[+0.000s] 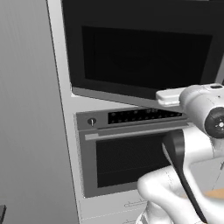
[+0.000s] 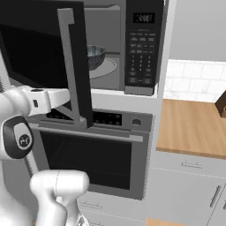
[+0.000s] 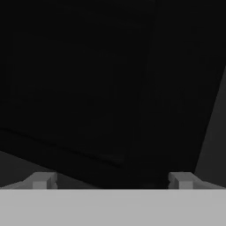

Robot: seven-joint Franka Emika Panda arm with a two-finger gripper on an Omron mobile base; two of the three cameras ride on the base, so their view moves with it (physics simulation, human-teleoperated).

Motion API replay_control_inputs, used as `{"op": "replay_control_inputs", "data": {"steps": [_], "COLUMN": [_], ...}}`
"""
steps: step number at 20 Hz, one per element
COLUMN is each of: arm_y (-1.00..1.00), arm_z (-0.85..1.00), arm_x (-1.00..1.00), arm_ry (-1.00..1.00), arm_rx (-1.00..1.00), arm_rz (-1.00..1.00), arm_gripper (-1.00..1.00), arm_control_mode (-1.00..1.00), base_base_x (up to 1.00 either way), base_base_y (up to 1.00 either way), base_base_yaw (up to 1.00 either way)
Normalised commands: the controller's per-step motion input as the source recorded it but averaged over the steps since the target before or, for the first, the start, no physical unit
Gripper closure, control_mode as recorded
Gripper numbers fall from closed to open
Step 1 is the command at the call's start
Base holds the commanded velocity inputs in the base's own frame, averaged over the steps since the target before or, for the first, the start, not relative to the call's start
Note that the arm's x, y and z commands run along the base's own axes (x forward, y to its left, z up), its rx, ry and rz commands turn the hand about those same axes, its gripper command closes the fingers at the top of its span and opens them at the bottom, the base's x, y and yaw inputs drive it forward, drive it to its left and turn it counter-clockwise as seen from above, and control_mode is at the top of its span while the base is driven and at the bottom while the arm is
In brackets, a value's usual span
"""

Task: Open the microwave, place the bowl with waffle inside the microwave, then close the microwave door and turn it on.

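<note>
The microwave [image 2: 143, 48] is built in above the oven, and its keypad panel faces me in the right base view. The microwave door [image 2: 77, 66] stands partly open, its slim grey handle [image 2: 67, 62] running down its free edge. Inside, the bowl [image 2: 94, 55] rests on the round turntable [image 2: 106, 68]; I cannot make out what it holds. My gripper [image 1: 161, 97] is open at the lower part of the door's black outer face [image 1: 144, 57]. In the hand view that dark panel [image 3: 110, 88] is very close, and the fingertips [image 3: 42, 180] stand wide apart with nothing between them.
The oven [image 2: 88, 154] with its horizontal bar handle [image 1: 131, 131] and knob [image 1: 92, 121] sits directly below the microwave. A wooden counter [image 2: 190, 128] with cabinets under it extends to the right. A tall grey panel [image 1: 30, 109] flanks the left side.
</note>
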Motion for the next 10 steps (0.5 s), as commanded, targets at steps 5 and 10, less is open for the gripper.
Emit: {"op": "replay_control_inputs", "data": {"steps": [5, 10], "arm_y": [-0.21, -0.02], "arm_z": [0.00, 0.00], "arm_x": [0.49, 0.48], "arm_ry": [0.01, 0.01], "arm_rx": [0.00, 0.00], "arm_rz": [0.16, 0.04], "arm_gripper": [-1.00, -1.00], "arm_control_mode": [-1.00, -1.00], "base_base_x": [0.00, 0.00], "base_base_y": [0.00, 0.00], "base_base_yaw": [0.00, 0.00]}}
